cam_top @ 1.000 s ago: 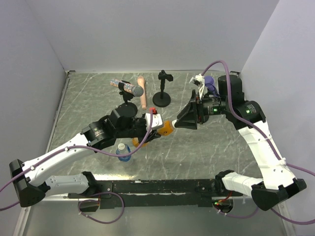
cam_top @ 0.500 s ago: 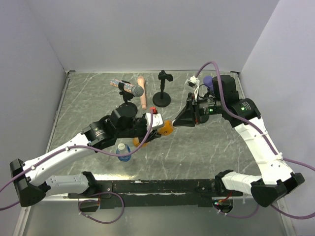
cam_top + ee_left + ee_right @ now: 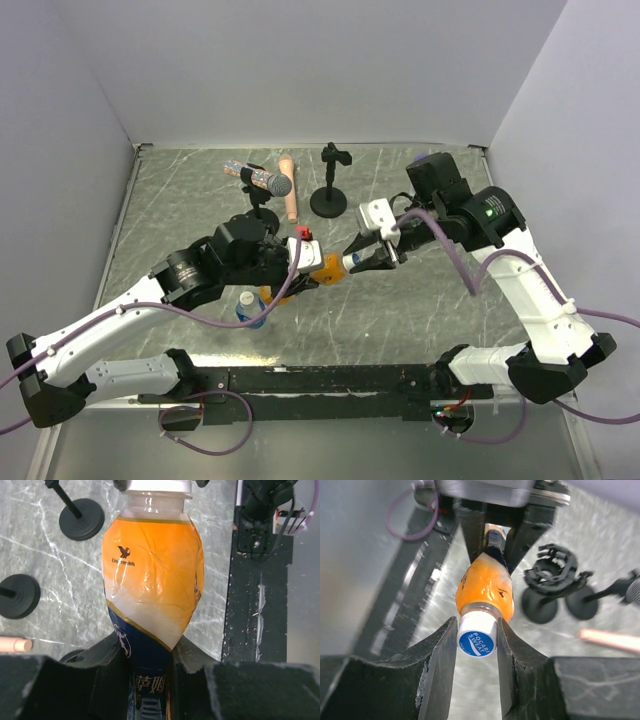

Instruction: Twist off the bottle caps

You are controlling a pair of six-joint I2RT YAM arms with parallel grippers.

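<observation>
Lower left of centre in the top view, a small bottle (image 3: 250, 308) stands on the counter (image 3: 420, 300). Just right of it, the left pincer (image 3: 308, 270) is clamped on the orange bottle (image 3: 152, 580) around its middle. At mid-frame, the right pincer (image 3: 360, 258) is clamped on its blue cap (image 3: 476, 641).

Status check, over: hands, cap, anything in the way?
Left hand shut on middle of small orange plastic bottle. Right hand shut on its round blue-topped screw cap, cap on. Black microphone stands apart, not blocking.
</observation>
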